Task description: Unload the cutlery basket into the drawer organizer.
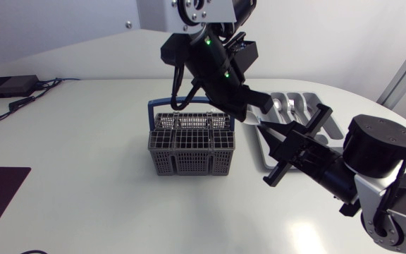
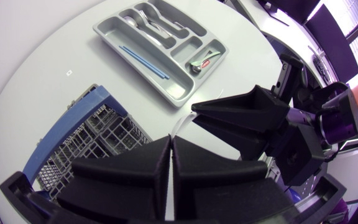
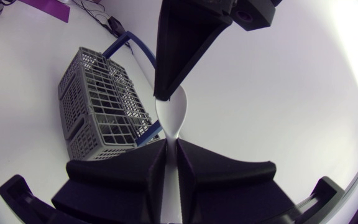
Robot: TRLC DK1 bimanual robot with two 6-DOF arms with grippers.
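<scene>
Both the left gripper [image 2: 171, 143] and right gripper [image 3: 171, 145] are clenching one white spoon [image 3: 172, 113] beside the cutlery basket [image 1: 191, 146].

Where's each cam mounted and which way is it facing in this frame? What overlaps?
Head: fixed above the table, looking down at the cutlery basket and drawer organizer; both arms show.
Left wrist: on the left arm's last link, looking down over the left gripper at organizer and basket; right gripper ahead.
Right wrist: on the right arm's last link, facing the basket past its own gripper; left gripper ahead.
Shared: both wrist views show the white spoon bridging both grippers.
</scene>
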